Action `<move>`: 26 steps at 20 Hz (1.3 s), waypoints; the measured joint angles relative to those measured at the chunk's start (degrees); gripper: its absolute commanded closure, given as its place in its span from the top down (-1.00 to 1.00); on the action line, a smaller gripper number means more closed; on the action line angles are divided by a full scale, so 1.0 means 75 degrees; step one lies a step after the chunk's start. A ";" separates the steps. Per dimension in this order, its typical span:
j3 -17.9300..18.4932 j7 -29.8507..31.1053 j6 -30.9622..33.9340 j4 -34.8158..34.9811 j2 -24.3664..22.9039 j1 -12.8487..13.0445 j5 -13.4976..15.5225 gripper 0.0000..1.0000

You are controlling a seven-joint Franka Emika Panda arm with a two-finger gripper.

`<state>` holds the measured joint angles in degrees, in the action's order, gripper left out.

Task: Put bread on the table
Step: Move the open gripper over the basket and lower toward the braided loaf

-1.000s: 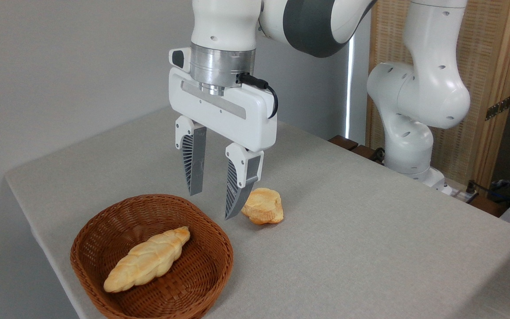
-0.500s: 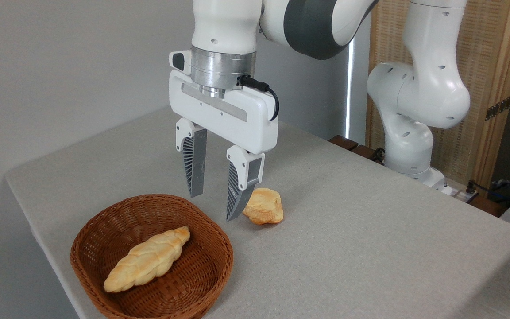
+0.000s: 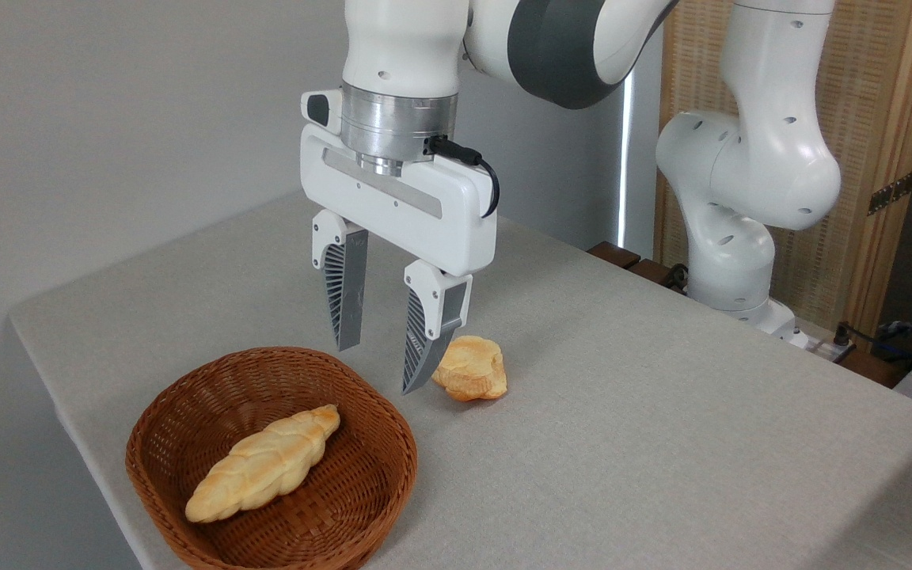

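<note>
Golden braided bread (image 3: pixel 264 463) is lying inside the wicker basket (image 3: pixel 381 483) at lower left. Above its far rim the gripper (image 3: pixel 379 368) is hanging empty, fingers spread, beside a small bun (image 3: pixel 472 369) sitting on the table (image 3: pixel 662 412).

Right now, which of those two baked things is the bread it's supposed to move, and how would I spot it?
Find the brown wicker basket at the near left corner of the grey table. The bread lies inside it, below the robot's open fingers. It is long, braided and tapered at both ends, unlike the small round bun on the cloth outside the basket.
</note>
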<state>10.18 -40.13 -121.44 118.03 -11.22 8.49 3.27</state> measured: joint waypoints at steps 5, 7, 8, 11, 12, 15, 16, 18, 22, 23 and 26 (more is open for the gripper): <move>0.0000 0.0003 0.0000 -0.0010 0.0011 0.0006 0.0188 1.00; 0.0000 0.0003 -0.0005 -0.0011 0.0023 0.0011 0.0195 1.00; 0.0000 0.0003 -0.0026 -0.0013 0.0028 0.0012 0.0199 1.00; -0.0002 0.0003 -0.0065 -0.0017 0.0051 0.0016 0.0200 1.00; -0.0004 0.0003 -0.0123 -0.0018 0.0074 0.0020 0.0202 1.00; -0.0011 0.0003 -0.0389 -0.0022 0.0148 0.0026 0.0430 1.00; -0.0016 0.0003 -0.0515 -0.0023 0.0183 0.0029 0.0569 1.00; -0.0021 0.0003 -0.0653 -0.0025 0.0238 0.0036 0.0766 1.00; -0.0026 0.0003 -0.0710 -0.0028 0.0329 0.0065 0.0890 1.00; -0.0026 0.0003 -0.0710 -0.0028 0.0347 0.0077 0.0914 1.00; -0.0063 0.0003 -0.0710 -0.0028 0.0409 0.0101 0.1001 1.00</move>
<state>9.71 -40.10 -126.76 117.82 -8.15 9.25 10.78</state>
